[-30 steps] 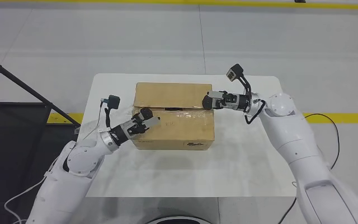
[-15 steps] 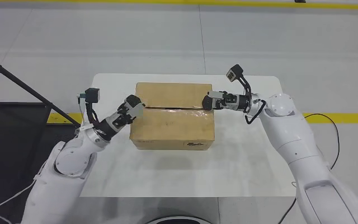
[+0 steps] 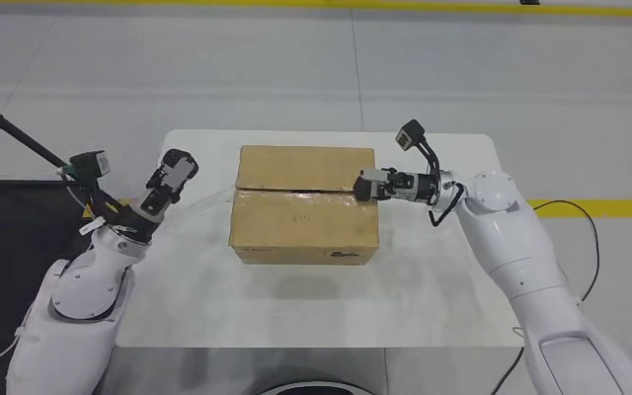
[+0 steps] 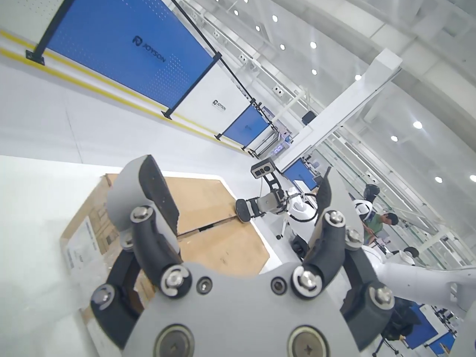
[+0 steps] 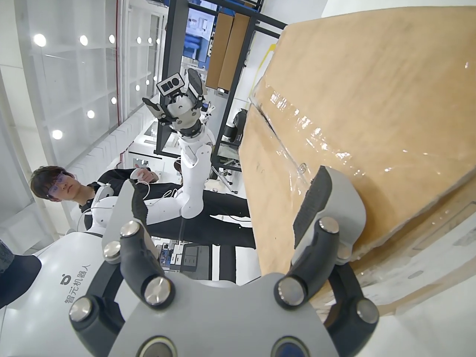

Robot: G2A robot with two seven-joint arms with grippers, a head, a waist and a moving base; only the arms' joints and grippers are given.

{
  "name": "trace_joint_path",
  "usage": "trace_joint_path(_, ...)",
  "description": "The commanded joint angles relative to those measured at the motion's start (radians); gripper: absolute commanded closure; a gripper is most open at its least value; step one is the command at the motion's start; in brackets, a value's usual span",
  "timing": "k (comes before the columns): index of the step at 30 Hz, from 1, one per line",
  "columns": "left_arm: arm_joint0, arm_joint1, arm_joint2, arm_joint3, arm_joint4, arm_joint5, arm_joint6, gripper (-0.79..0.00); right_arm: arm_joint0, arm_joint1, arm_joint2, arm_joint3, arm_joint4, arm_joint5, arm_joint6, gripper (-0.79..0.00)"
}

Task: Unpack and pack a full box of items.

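A shut brown cardboard box [image 3: 306, 202] stands in the middle of the white table [image 3: 434, 296], with clear tape [image 5: 297, 142] along its top seam. My left gripper [image 3: 176, 170] hangs open in the air to the left of the box, off it, with nothing between its fingers [image 4: 158, 191]. In the left wrist view the box [image 4: 212, 228] lies beyond the open jaws. My right gripper [image 3: 363, 185] is at the right end of the seam, open, one finger [image 5: 319, 202] lying against the box top [image 5: 364, 105] near its edge.
Bare table lies in front of the box and to both sides. The table's edges are close behind the box. A black stand [image 3: 39, 148] reaches in at the far left. Loose clear film [image 4: 89, 258] clings to the box's left end.
My left gripper has left the box's left top edge and swung out to the left and up. My right gripper has shifted slightly along the box's right end.
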Motion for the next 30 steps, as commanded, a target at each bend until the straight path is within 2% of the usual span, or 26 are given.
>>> trace_joint_path(1,0.015,0.000,-0.018,0.000,0.002,0.000,0.010,-0.785,-0.004,0.001,0.002,-0.004,-0.006,0.010,-0.002,-0.785)
trace_joint_path(5,0.044,-0.001,-0.051,0.002,0.003,-0.004,0.019,-0.785,-0.008,0.001,0.002,-0.003,-0.013,0.024,-0.009,-0.785)
trace_joint_path(7,0.055,0.000,-0.071,0.009,0.035,0.028,0.016,-0.785,-0.007,0.000,0.002,-0.001,-0.015,0.029,-0.017,-0.785)
trace_joint_path(22,0.059,-0.001,-0.084,0.009,0.003,0.015,0.021,-0.785,-0.007,0.000,0.002,-0.001,-0.016,0.029,-0.018,-0.785)
trace_joint_path(30,0.215,-0.015,-0.055,0.021,-0.106,-0.039,0.015,-0.785,-0.007,0.000,0.002,-0.001,-0.016,0.029,-0.018,-0.785)
